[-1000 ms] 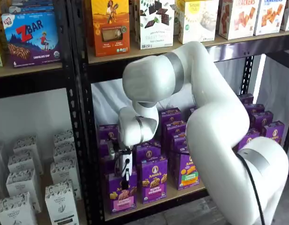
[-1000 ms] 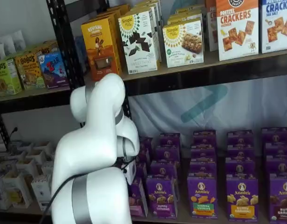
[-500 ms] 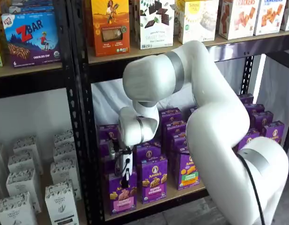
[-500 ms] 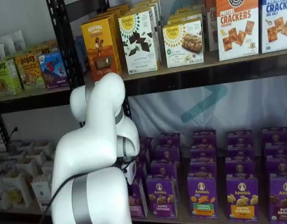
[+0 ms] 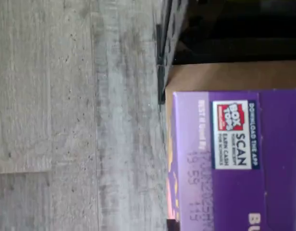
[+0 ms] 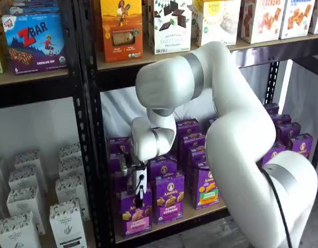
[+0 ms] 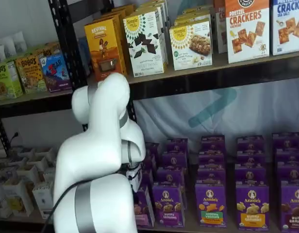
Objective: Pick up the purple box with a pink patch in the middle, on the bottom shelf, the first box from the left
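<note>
The purple box (image 6: 136, 216) with a pink patch stands at the left front of the bottom shelf (image 6: 200, 213). My gripper (image 6: 139, 195) reaches down onto the box's top edge, its black fingers shut on the box. In a shelf view only a sliver of the purple box (image 7: 142, 209) shows past the arm, and the fingers are hidden. The wrist view shows the purple box's top (image 5: 234, 159) with a Box Tops label, close up, beside the tan shelf board (image 5: 225, 77).
Several more purple Annie's boxes (image 6: 168, 199) stand in rows right of and behind the held one. A black rack post (image 6: 92, 155) rises just left of it. White cartons (image 6: 66, 222) fill the neighbouring bay. Grey floor (image 5: 76, 115) lies below the shelf edge.
The fingers have closed on the purple box's top. The box has shifted slightly toward the shelf's front edge, and the arm's elbow has risen a little.
</note>
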Action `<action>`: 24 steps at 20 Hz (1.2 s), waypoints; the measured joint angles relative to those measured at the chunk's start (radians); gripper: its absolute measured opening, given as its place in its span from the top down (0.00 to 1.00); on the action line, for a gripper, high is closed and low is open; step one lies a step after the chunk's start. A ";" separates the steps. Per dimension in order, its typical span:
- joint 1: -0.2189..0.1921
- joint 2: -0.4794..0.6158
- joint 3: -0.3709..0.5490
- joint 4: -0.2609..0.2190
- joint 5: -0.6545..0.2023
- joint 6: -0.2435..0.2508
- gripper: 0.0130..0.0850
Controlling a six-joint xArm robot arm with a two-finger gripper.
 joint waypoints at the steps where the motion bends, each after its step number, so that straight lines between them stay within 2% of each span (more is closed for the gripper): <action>1: 0.002 -0.010 0.015 -0.008 -0.002 0.008 0.72; 5: 0.007 -0.054 0.087 -0.043 -0.020 0.044 0.72; 7: 0.011 -0.086 0.140 -0.031 -0.037 0.035 0.72; 9: 0.015 -0.125 0.198 0.006 -0.054 0.003 0.72; 11: 0.017 -0.172 0.259 0.078 -0.064 -0.064 0.72; 12: 0.017 -0.195 0.286 0.095 -0.068 -0.081 0.72; 24: 0.000 -0.480 0.614 0.120 -0.098 -0.125 0.72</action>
